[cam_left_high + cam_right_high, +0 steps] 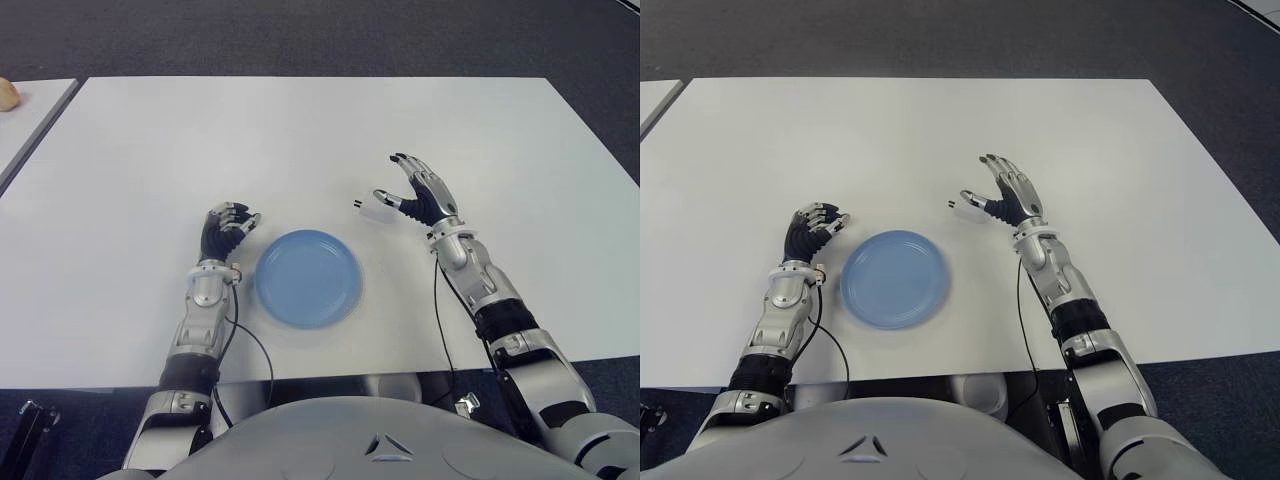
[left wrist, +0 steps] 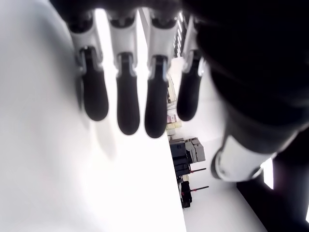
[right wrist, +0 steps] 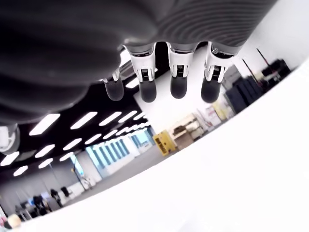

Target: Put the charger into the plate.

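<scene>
Nearest the head camera, the robot's grey chest shell (image 1: 370,440) fills the lower edge, with both forearms reaching out from it over the white table (image 1: 300,140).

Right hand (image 1: 420,195) first: it is raised over the table at about 2 o'clock from the plate, palm turned toward the robot's left, fingers (image 3: 177,84) spread and extended, nothing between them. In the eye views its thumb tip overlaps the edge of the charger (image 1: 374,210), a small white block with two short prongs pointing toward 9 o'clock; whether the thumb touches it cannot be told. The charger lies on the table, outside the plate, at roughly 1 o'clock from the plate's centre and near its rim.

Outward from there, the blue plate (image 1: 308,278) sits flat on the table between the two forearms, with nothing in it.

Left hand (image 1: 227,230) shows at about 10 o'clock from the plate, just beside its rim, fingers (image 2: 126,104) curled in loosely and holding nothing.

Farther out, at 10 o'clock in the left eye view, a second table (image 1: 25,115) adjoins across a narrow gap, with a small tan object (image 1: 8,95) at the frame's edge. Dark carpet (image 1: 320,35) surrounds the tables.
</scene>
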`<action>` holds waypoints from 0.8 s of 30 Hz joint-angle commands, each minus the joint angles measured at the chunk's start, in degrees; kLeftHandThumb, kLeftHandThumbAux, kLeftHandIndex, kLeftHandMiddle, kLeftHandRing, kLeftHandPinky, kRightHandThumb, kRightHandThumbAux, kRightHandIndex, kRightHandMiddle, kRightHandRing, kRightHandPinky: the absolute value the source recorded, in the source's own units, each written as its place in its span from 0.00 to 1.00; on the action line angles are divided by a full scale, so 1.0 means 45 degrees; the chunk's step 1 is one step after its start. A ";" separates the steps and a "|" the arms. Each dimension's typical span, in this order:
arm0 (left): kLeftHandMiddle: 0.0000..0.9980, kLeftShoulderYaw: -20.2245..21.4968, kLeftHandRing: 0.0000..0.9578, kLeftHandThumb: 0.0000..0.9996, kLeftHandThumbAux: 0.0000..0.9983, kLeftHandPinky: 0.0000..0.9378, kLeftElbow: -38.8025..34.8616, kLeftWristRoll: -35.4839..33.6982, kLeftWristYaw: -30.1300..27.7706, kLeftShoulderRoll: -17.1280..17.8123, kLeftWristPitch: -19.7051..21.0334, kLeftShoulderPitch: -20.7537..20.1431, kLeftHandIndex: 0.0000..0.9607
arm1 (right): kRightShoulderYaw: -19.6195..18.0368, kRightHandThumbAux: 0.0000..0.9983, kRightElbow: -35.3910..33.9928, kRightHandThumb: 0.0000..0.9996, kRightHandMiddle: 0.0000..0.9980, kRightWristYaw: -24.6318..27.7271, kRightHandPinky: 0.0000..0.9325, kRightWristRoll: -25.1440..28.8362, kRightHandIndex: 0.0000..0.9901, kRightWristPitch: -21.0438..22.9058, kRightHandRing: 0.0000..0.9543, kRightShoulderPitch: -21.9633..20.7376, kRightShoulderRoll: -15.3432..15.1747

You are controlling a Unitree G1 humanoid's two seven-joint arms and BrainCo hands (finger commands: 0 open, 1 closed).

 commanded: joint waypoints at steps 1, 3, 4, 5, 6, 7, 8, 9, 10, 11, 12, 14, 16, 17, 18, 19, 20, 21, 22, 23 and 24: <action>0.48 0.0005 0.50 0.71 0.73 0.50 -0.0095 0.0078 0.0100 -0.0083 0.0409 0.0351 0.44 | 0.0507 0.16 0.1051 0.41 0.00 -0.0662 0.00 -0.0470 0.00 0.0033 0.00 -0.0768 0.0038; 0.48 0.0012 0.50 0.71 0.73 0.50 -0.0167 0.0044 0.0076 -0.0091 0.0432 0.0390 0.44 | 0.0693 0.15 0.1473 0.41 0.00 -0.0867 0.00 -0.0567 0.00 -0.0036 0.00 -0.1050 0.0057; 0.48 0.0012 0.49 0.71 0.73 0.50 -0.0223 0.0031 0.0064 -0.0096 0.0445 0.0418 0.44 | 0.0834 0.15 0.1873 0.41 0.00 -0.0957 0.00 -0.0623 0.00 -0.0085 0.00 -0.1306 0.0096; 0.48 0.0011 0.49 0.71 0.73 0.50 -0.0263 0.0025 0.0058 -0.0100 0.0456 0.0440 0.44 | 0.0937 0.15 0.2161 0.41 0.00 -0.1029 0.00 -0.0649 0.00 -0.0128 0.00 -0.1484 0.0121; 0.48 0.0010 0.49 0.71 0.73 0.50 -0.0293 0.0021 0.0053 -0.0101 0.0464 0.0459 0.44 | 0.1015 0.14 0.2378 0.41 0.00 -0.1097 0.00 -0.0663 0.00 -0.0169 0.00 -0.1612 0.0137; 0.48 0.0007 0.49 0.71 0.73 0.50 -0.0327 0.0018 0.0047 -0.0101 0.0474 0.0474 0.44 | 0.1141 0.14 0.2852 0.41 0.00 -0.1171 0.00 -0.0696 0.00 -0.0220 0.00 -0.1895 0.0215; 0.48 -0.0001 0.50 0.71 0.73 0.50 -0.0383 0.0027 0.0046 -0.0100 0.0488 0.0498 0.44 | 0.1295 0.14 0.3380 0.41 0.00 -0.1204 0.00 -0.0731 0.00 -0.0269 0.00 -0.2212 0.0323; 0.48 -0.0007 0.50 0.71 0.73 0.50 -0.0426 0.0034 0.0045 -0.0100 0.0501 0.0517 0.44 | 0.1421 0.13 0.3793 0.41 0.00 -0.1246 0.00 -0.0749 0.00 -0.0320 0.00 -0.2456 0.0402; 0.48 -0.0011 0.50 0.71 0.73 0.50 -0.0462 0.0039 0.0044 -0.0100 0.0515 0.0534 0.44 | 0.1521 0.13 0.4094 0.41 0.00 -0.1300 0.00 -0.0746 0.00 -0.0374 0.00 -0.2627 0.0449; 0.48 -0.0023 0.50 0.71 0.73 0.50 -0.0511 0.0067 0.0059 -0.0097 0.0541 0.0557 0.44 | 0.1657 0.13 0.4416 0.41 0.00 -0.1273 0.00 -0.0764 0.00 -0.0414 0.00 -0.2799 0.0512; 0.48 -0.0031 0.50 0.71 0.73 0.50 -0.0545 0.0086 0.0070 -0.0095 0.0565 0.0571 0.44 | 0.1767 0.13 0.4659 0.41 0.00 -0.1277 0.00 -0.0762 0.00 -0.0456 0.00 -0.2925 0.0550; 0.48 -0.0049 0.50 0.71 0.73 0.50 -0.0628 0.0119 0.0087 -0.0092 0.0619 0.0611 0.44 | 0.1978 0.12 0.5126 0.41 0.00 -0.1235 0.00 -0.0755 0.00 -0.0525 0.00 -0.3162 0.0630; 0.48 -0.0062 0.50 0.71 0.73 0.50 -0.0706 0.0138 0.0093 -0.0092 0.0659 0.0656 0.44 | 0.2183 0.12 0.5574 0.42 0.00 -0.1090 0.00 -0.0740 0.00 -0.0570 0.00 -0.3370 0.0702; 0.48 -0.0064 0.50 0.71 0.73 0.50 -0.0737 0.0138 0.0090 -0.0090 0.0673 0.0676 0.44 | 0.2288 0.12 0.5805 0.42 0.00 -0.1017 0.00 -0.0738 0.00 -0.0571 0.00 -0.3463 0.0750; 0.48 -0.0059 0.50 0.71 0.73 0.50 -0.0741 0.0131 0.0085 -0.0082 0.0675 0.0688 0.44 | 0.2446 0.12 0.6192 0.42 0.00 -0.0867 0.00 -0.0775 0.00 -0.0521 0.00 -0.3586 0.0855; 0.49 -0.0056 0.51 0.71 0.73 0.51 -0.0748 0.0125 0.0080 -0.0077 0.0676 0.0700 0.44 | 0.2565 0.12 0.6472 0.43 0.00 -0.0787 0.00 -0.0791 0.00 -0.0495 0.00 -0.3674 0.0926; 0.49 -0.0046 0.51 0.70 0.73 0.51 -0.0745 0.0113 0.0075 -0.0072 0.0666 0.0712 0.44 | 0.2701 0.12 0.6746 0.44 0.00 -0.0616 0.00 -0.0807 0.00 -0.0481 0.00 -0.3755 0.0988; 0.49 -0.0040 0.51 0.71 0.72 0.50 -0.0743 0.0105 0.0073 -0.0068 0.0659 0.0719 0.44 | 0.2801 0.12 0.6929 0.45 0.00 -0.0518 0.00 -0.0800 0.00 -0.0488 0.00 -0.3816 0.1022; 0.49 -0.0030 0.50 0.71 0.72 0.50 -0.0742 0.0094 0.0071 -0.0067 0.0653 0.0728 0.44 | 0.2900 0.13 0.7057 0.46 0.00 -0.0382 0.00 -0.0791 0.00 -0.0514 0.00 -0.3848 0.1032; 0.49 -0.0024 0.50 0.71 0.72 0.50 -0.0746 0.0086 0.0069 -0.0066 0.0650 0.0738 0.44 | 0.2979 0.13 0.7158 0.46 0.00 -0.0299 0.00 -0.0773 0.00 -0.0538 0.00 -0.3878 0.1039; 0.48 -0.0020 0.50 0.71 0.72 0.50 -0.0748 0.0083 0.0071 -0.0065 0.0648 0.0744 0.44 | 0.3051 0.13 0.7234 0.47 0.00 -0.0222 0.00 -0.0753 0.00 -0.0555 0.00 -0.3900 0.1040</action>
